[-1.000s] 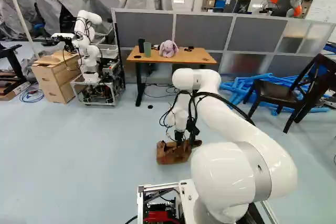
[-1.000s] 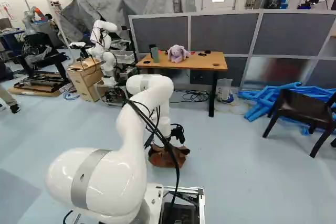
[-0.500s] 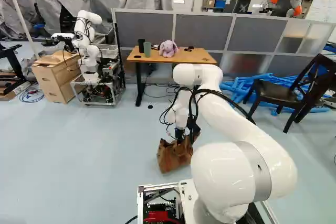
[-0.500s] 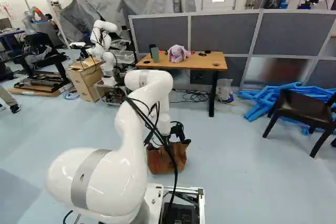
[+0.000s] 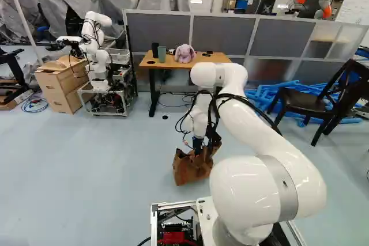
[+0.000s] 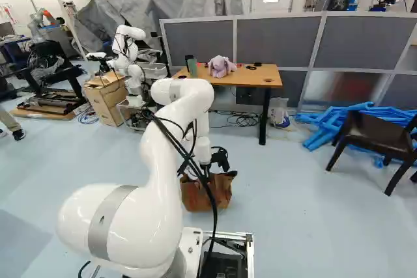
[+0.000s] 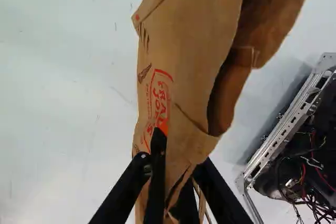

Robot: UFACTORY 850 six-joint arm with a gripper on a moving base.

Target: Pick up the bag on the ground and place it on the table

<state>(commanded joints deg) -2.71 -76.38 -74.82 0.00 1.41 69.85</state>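
Claw (image 5: 200, 148) tight on one bag (image 5: 189, 169)

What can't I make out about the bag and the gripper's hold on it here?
- Bag contents: hidden by its paper sides, wrist view.
- Bag's far end: cut off by the wrist view's edge.
- Pads of the gripper: hidden by paper and fingers, wrist view.
- Any slight gap between bag and floor: too small to judge, both base views.
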